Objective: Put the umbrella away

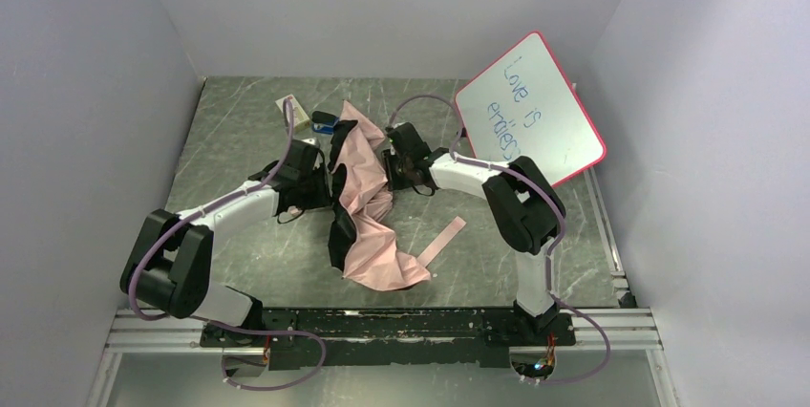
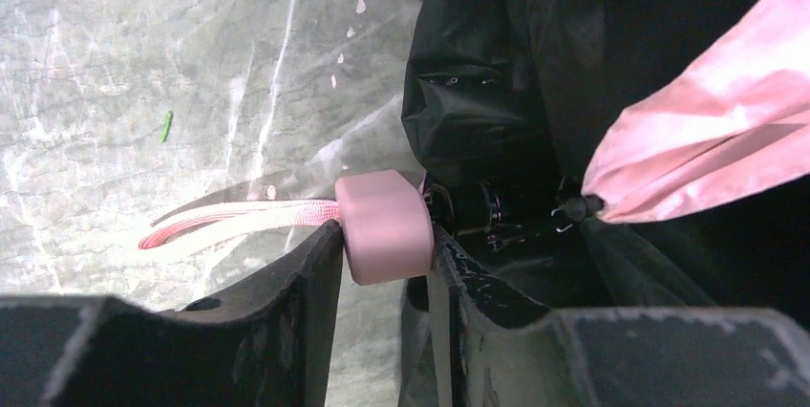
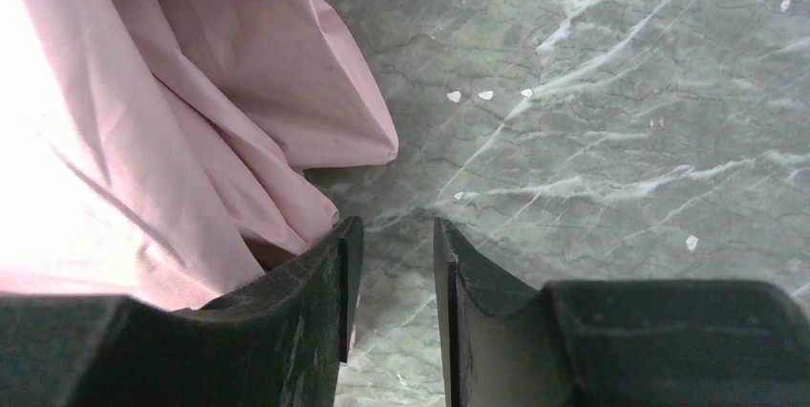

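Note:
The umbrella (image 1: 368, 206) lies crumpled in the middle of the table, pale pink fabric up and black fabric along its left edge. My left gripper (image 1: 320, 182) is at its left side. In the left wrist view the jaws (image 2: 387, 246) press on both sides of the pink handle (image 2: 387, 225). Its strap (image 2: 239, 219) trails left over the table, and black fabric (image 2: 478, 73) and a pink fold (image 2: 707, 139) lie beyond. My right gripper (image 1: 390, 166) is at the umbrella's right edge. It stands open (image 3: 394, 235) over bare table, with the pink fabric (image 3: 172, 139) against its left finger.
A pink-framed whiteboard (image 1: 530, 111) leans at the back right. A loose pink strip (image 1: 441, 238) lies right of the umbrella. A small white item (image 1: 298, 111) and a blue one (image 1: 325, 122) sit at the back. Walls enclose the table on three sides.

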Motion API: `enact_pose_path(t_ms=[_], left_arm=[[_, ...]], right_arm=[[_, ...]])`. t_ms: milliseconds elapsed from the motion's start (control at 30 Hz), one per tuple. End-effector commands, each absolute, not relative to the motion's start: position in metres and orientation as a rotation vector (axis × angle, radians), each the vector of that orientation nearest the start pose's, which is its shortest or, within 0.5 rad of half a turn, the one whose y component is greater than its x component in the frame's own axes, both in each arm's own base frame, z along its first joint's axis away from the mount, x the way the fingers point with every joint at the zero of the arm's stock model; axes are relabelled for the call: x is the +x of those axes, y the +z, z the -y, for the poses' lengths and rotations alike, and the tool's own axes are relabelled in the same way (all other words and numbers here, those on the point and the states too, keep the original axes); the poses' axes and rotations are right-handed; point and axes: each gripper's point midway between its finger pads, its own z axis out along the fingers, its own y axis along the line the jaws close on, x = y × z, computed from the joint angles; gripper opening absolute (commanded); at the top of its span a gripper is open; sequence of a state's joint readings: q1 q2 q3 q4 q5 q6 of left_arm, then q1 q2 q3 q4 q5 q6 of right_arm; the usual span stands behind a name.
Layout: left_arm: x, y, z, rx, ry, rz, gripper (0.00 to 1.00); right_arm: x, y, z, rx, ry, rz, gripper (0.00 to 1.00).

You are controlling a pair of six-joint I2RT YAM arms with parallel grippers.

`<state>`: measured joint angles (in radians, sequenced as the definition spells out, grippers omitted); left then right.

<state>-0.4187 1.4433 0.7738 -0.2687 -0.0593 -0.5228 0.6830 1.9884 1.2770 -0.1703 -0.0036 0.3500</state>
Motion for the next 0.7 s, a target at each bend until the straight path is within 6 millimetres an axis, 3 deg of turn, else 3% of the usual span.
enact_pose_path(t_ms=[0, 100, 233, 300, 400, 667], left_arm=[[0.322, 0.097, 0.203, -0.048, -0.668, -2.35, 0.44], [0.32, 0.102, 0.215, -0.012, -0.753, -2.324, 0.46], [0.319, 0.106, 0.223, 0.024, -0.812, -2.301, 0.4], [0.32, 0.104, 0.222, 0.034, -0.798, -2.311, 0.31], [0.321, 0.099, 0.212, 0.015, -0.711, -2.349, 0.29], [0.32, 0.127, 0.2, 0.022, -0.643, -2.325, 0.51]], right_arm=[[0.344, 0.021, -0.34, -0.487, 0.56, -2.48, 0.38], [0.342, 0.019, -0.339, -0.491, 0.561, -2.484, 0.38], [0.342, 0.017, -0.337, -0.496, 0.547, -2.488, 0.37], [0.342, 0.017, -0.337, -0.499, 0.546, -2.489, 0.38], [0.344, 0.018, -0.336, -0.496, 0.533, -2.486, 0.38], [0.345, 0.017, -0.333, -0.493, 0.508, -2.488, 0.37]])
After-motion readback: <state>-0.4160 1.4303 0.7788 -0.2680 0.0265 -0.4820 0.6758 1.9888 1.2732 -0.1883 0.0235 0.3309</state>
